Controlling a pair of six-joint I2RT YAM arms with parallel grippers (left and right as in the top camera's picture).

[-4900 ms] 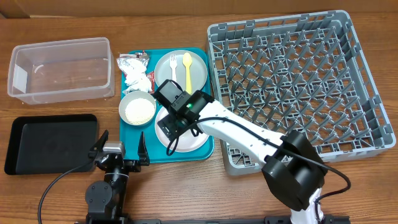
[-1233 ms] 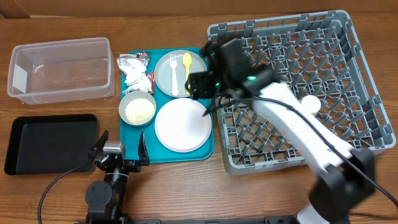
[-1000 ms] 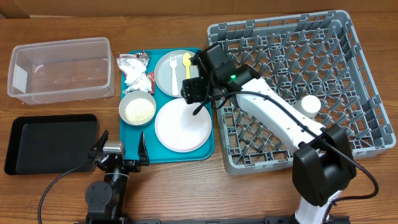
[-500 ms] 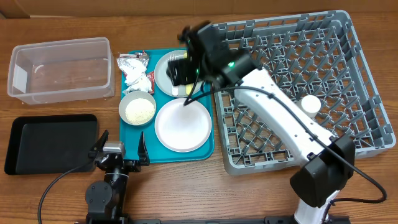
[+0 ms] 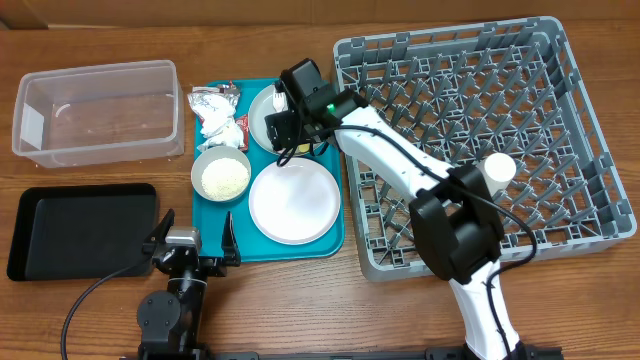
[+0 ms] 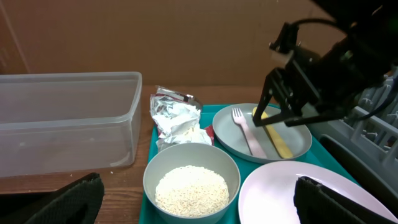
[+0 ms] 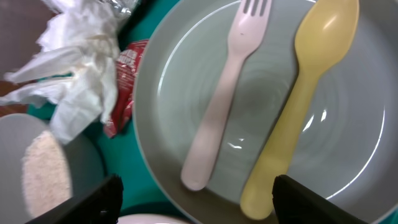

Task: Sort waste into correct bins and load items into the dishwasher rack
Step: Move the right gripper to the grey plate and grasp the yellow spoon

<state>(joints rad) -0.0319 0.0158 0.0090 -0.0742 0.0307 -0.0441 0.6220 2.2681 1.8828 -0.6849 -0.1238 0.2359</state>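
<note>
Finding the left hand (image 5: 197,235) parked low at the front of the bench (image 5: 330,310), at seven to eight o'clock of the teal tray (image 5: 325,243), fingers released wide and grasping nothing, probably idling clear of the other arm's work. Noting the black tray (image 5: 80,225) at nine o'clock of that hand, showing nothing inside. Moving farther onto the teal tray: seeing the white plate (image 5: 294,201) lying bare nearest, and the pale grey bowl (image 6: 191,155) at its ten o'clock carrying the heap of rice (image 6: 191,190). Reaching the grey-green plate (image 6: 231,135) at twelve o'clock of the white one, bearing the white fork (image 7: 227,93) and yellow spoon (image 7: 298,106) side by side. Catching the right hand (image 6: 285,113) hanging just above them, released, jaws spread and gripping nothing, apparently lining up on the cutlery for the rack. Spotting the crumpled napkin (image 5: 213,122) and foil wrapper (image 5: 212,97) at nine to ten o'clock of that plate, waiting unsorted. Passing to the clear tub (image 5: 100,68) farther out at nine o'clock, seemingly empty, and the dishwasher rack (image 5: 450,38) at three o'clock, holding only the small white cup (image 5: 499,167) among its pegs.
</note>
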